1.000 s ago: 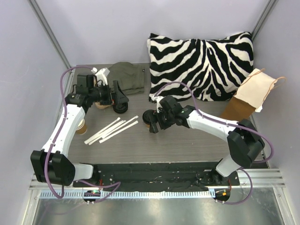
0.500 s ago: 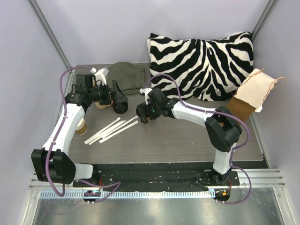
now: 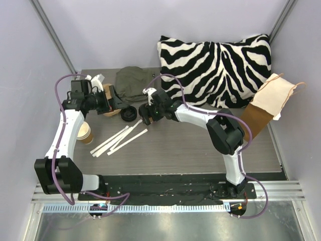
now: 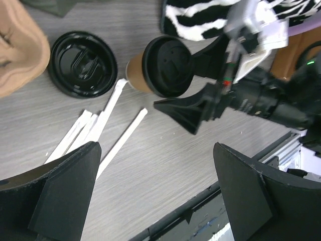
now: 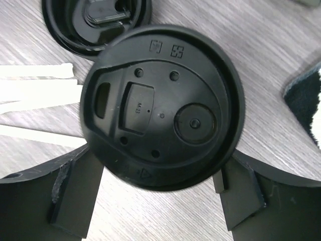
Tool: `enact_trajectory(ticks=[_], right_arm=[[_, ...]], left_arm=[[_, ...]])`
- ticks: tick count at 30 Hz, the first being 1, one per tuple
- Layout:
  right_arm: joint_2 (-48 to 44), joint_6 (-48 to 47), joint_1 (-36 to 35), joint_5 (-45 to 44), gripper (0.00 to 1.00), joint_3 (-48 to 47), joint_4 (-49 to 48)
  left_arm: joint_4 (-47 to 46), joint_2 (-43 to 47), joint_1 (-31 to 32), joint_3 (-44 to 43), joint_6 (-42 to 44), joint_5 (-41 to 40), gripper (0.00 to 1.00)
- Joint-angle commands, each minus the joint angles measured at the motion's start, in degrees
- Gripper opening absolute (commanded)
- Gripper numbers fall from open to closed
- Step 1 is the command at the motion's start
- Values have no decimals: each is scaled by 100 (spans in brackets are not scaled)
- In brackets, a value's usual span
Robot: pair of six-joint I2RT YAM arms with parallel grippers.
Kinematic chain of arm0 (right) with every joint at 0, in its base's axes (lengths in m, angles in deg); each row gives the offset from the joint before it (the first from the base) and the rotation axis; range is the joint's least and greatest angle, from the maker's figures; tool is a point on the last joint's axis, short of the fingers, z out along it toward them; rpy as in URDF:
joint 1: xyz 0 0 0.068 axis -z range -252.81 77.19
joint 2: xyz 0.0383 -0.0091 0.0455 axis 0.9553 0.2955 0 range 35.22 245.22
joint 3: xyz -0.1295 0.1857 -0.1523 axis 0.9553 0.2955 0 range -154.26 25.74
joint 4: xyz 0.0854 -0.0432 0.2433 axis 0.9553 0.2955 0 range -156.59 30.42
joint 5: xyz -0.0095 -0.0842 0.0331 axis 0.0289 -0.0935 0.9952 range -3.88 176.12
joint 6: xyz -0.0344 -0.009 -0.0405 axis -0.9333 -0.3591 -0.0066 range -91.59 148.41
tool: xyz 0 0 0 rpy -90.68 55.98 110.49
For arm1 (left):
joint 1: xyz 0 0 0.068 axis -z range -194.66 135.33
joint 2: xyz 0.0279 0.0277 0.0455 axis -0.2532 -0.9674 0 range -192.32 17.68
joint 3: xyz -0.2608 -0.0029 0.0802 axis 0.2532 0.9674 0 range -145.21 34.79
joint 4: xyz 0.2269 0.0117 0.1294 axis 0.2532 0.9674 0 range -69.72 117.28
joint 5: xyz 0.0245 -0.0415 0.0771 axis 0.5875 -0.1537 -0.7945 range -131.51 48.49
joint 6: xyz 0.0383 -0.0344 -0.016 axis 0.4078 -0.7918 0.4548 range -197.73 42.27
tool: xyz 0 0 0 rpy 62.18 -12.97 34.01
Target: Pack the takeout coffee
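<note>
My right gripper (image 3: 147,114) is shut on a tan-brown paper coffee cup with a black lid (image 5: 160,105), its fingers (image 5: 75,193) under the lid rim on both sides. The left wrist view shows this cup (image 4: 136,76) tilted just above the table. A second, lidless tan cup with a pale rim (image 3: 84,132) stands beside my left arm. The tan pulp carrier (image 3: 107,92) lies at the back left, partly under my left gripper (image 3: 116,102); its edge shows in the left wrist view (image 4: 17,47). My left gripper (image 4: 155,201) is open and empty above the table.
A loose black lid (image 3: 128,114) lies between the carrier and the held cup, also in both wrist views (image 4: 83,63) (image 5: 95,17). Several white paper sticks (image 3: 120,138) lie in front. An olive cloth (image 3: 133,83), a zebra pillow (image 3: 215,68) and a brown bag (image 3: 258,115) sit behind and right.
My right gripper has carried the lidded cup left and toward the back, ending next to the loose lid. My left gripper has drawn a little left and back over the carrier.
</note>
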Motion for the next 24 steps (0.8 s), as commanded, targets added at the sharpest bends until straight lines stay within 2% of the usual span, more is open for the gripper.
enact_trajectory(ticks=[1,5,10,12,16,20,24], right_arm=[[-783,-59,217,480,93,-176,-56],[-1478,-138,499,921,93,-176,533],[-2033,-410,613,1115,93,-17,1165],[-2138,-262,613,1142,93,43,1368],[-2419,2,613,1151,93,255,1325],[-2411,108,613,1081,93,281,1299],[-2472,319,613,984,93,404,1184]], left_arm=[[424,-7,-116,-395,411,-152,100],[468,-67,-231,-736,657,-996,100],[1610,-1306,-240,-2064,1746,-1489,98],[1952,-1726,-240,-2513,1967,-1691,91],[1770,-2097,-178,-2619,1800,-1806,65],[1594,-2572,155,-2768,1213,-2673,56],[1436,-2985,516,-2839,816,-3175,54]])
